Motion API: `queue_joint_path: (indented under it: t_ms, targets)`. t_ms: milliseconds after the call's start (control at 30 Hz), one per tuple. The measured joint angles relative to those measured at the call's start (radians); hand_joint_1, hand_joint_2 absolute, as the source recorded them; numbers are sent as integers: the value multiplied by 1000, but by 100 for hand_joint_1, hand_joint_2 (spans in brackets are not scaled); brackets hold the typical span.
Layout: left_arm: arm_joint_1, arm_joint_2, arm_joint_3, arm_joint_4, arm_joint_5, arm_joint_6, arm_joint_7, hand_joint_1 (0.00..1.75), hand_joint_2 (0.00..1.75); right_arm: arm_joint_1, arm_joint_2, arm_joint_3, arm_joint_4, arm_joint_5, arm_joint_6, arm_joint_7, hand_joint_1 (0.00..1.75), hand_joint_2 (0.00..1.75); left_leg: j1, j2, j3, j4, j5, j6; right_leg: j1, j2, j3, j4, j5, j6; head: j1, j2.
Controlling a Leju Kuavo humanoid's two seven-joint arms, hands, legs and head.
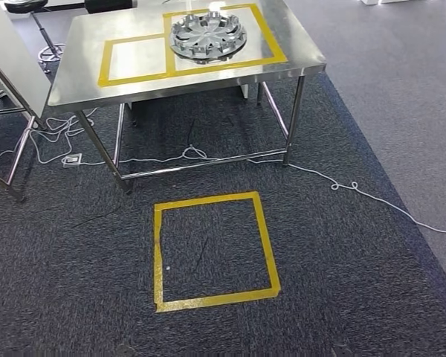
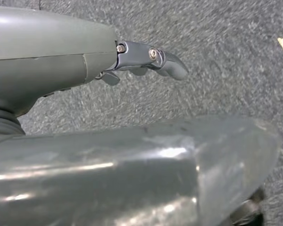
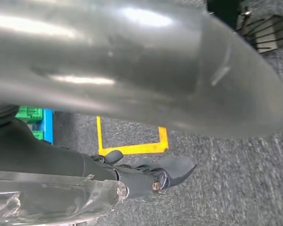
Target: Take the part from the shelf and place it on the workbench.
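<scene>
The part [image 1: 208,35], a round silver disc with spokes, lies flat on the steel workbench [image 1: 75,74], inside the larger of two yellow taped rectangles. My left hand [image 2: 140,160] hangs over the dark carpet with its dark fingers [image 2: 158,59] stretched out and nothing in it. My right hand [image 3: 133,61] likewise hangs above the carpet, its fingers [image 3: 168,169] extended and holding nothing. Both hands are far from the part.
A yellow taped square [image 1: 215,249] marks the carpet in front of the workbench. White cables [image 1: 344,186] trail across the floor under and to the right of it. A second steel table [image 1: 13,67] stands at the left. A green and blue crate [image 3: 37,122] sits near my right hand.
</scene>
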Motion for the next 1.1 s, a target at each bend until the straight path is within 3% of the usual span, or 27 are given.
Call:
queue_joint_path:
  t_ms: [33, 67, 133, 200, 233, 267, 333, 367, 467, 500, 533, 567, 600, 667, 733, 800, 867, 933, 1000, 1033, 1067, 1100]
  targets:
    - [1, -1, 0, 0, 0, 0, 0, 0, 0, 0, 0, 0, 0, -1, 0, 0, 0, 0, 0, 0, 4, 21, 5, 2, 2, 1, -10, 1, 7, 1, 0, 0]
    - [1, -1, -1, 0, 0, -1, 0, 0, 0, 1, 0, 0, 0, -1, -1, 0, 0, 0, 0, -2, 30, -2, 25, 7, 3, 5, -17, 2, 14, 2, 0, 0]
    - [2, 0, -1, 1, 0, -3, 0, 0, 0, -2, 1, 0, 0, -2, -1, 0, 0, 0, -7, -26, 136, -149, 73, 30, 4, 18, -28, 1, 27, 5, 1, 0]
    - [3, 3, -1, 1, 0, -3, 0, 0, 0, -7, 3, 0, 1, -3, 0, 0, 0, 0, -18, -62, 233, -285, 97, 54, 4, 33, -36, 2, 38, 9, -3, 0]
    - [2, 4, -1, 2, 0, -4, 0, 0, 0, -8, 4, 0, 1, -3, 1, 1, 0, 0, -22, -73, 255, -315, 97, 60, 3, 42, -41, 4, 43, 13, -6, 0]
    - [1, 3, -1, 2, 0, -4, 0, 0, 0, -8, 4, 1, 2, -2, 2, 2, 0, 0, -22, -70, 262, -328, 97, 63, 6, 51, -48, 6, 49, 17, -9, 0]
    - [-2, 1, -1, 3, 0, -5, 0, 0, 0, -4, 3, 1, 2, -1, 5, 4, 0, 0, -12, -54, 261, -347, 96, 60, 11, 54, -70, 24, 42, 25, -9, 0]
    - [-2, -1, -1, 3, 0, -6, -1, 0, 0, -2, 3, 1, 2, -1, 5, 6, 0, 0, -8, -44, 259, -355, 98, 59, 12, 44, -91, 59, 18, 30, -4, 0]
    - [4, -3, -2, 4, 0, -8, -1, 0, 0, -3, 2, 1, 2, 1, 5, 7, 0, 0, -8, -8, 245, -355, 107, 58, 9, 7, -188, 277, -99, 43, 10, 0]
    - [6, -3, -2, 4, 0, -9, 0, 0, 0, -2, 2, 1, 2, 1, 5, 8, 0, 0, -9, 4, 240, -354, 109, 58, 8, 3, -209, 335, -120, 47, 10, 0]
    - [6, -3, -2, 4, 0, -9, 0, 0, 0, 0, 1, 1, 2, 1, 5, 9, 0, 0, -9, 17, 236, -351, 112, 57, 7, -1, -210, 356, -123, 50, 11, 0]
    - [6, -3, -2, 4, 0, -9, 0, 0, 0, 2, 0, 1, 2, 2, 5, 10, 0, 0, -9, 28, 232, -348, 113, 55, 6, -5, -187, 327, -106, 52, 11, 0]
    - [6, -3, -2, 4, 0, -9, 0, 0, 0, 3, -1, 1, 2, 2, 5, 10, 0, 0, -8, 38, 230, -344, 114, 53, 4, -15, -142, 258, -76, 55, 12, 0]
    - [5, -2, -2, 5, 0, -9, 0, 0, 0, -1, -1, 1, 2, 3, 6, 10, 0, 0, -11, 57, 228, -333, 112, 45, 1, -58, -40, 94, -27, 59, 15, 0]
    - [4, 0, -3, 5, 0, -9, 0, 0, 0, -7, 0, 2, 2, 5, 7, 10, 0, 0, -17, 71, 225, -326, 109, 40, -2, -77, 2, 20, -10, 49, 15, 0]
    - [2, 0, -3, 5, 0, -9, 1, 0, 0, -4, 0, 2, 3, 6, 8, 11, 0, 0, -17, 81, 222, -323, 106, 38, -3, -56, -8, 22, -4, 32, 11, 0]
    - [2, 0, -5, 5, 0, -9, 1, 0, 0, -2, -1, 2, 3, 7, 8, 12, 0, 0, -13, 58, 205, -284, 71, 24, -5, -38, -19, 25, 4, 18, 10, 0]
    - [3, -1, -7, 5, 0, -9, 1, 0, 0, -4, -1, 2, 3, 8, 8, 12, 0, 0, -7, 24, 144, -153, -12, 10, -6, -18, -34, 25, 16, 9, 8, 0]
    - [4, -1, -9, 5, 0, -9, 1, 0, 0, -2, -1, 2, 3, 9, 7, 12, 0, 0, -3, 17, 75, -5, -79, 8, -5, 5, -50, 25, 28, 6, 8, 0]
    - [5, -1, -10, 5, 0, -9, 1, 0, 0, 0, -1, 2, 3, 11, 5, 12, 0, 0, -2, 16, 61, 25, -82, 10, -4, 17, -56, 25, 32, 5, 8, 0]
    - [5, -2, -11, 5, 0, -9, 1, 0, 0, 1, -1, 2, 3, 12, 4, 13, 0, 0, -3, 13, 66, 16, -65, 15, -2, 30, -60, 25, 36, 5, 8, 0]
    - [5, -2, -11, 5, 0, -9, 1, 0, 0, 1, -1, 2, 3, 14, 2, 13, 0, 0, -4, 7, 93, -37, -30, 23, 0, 43, -62, 25, 40, 5, 8, 0]
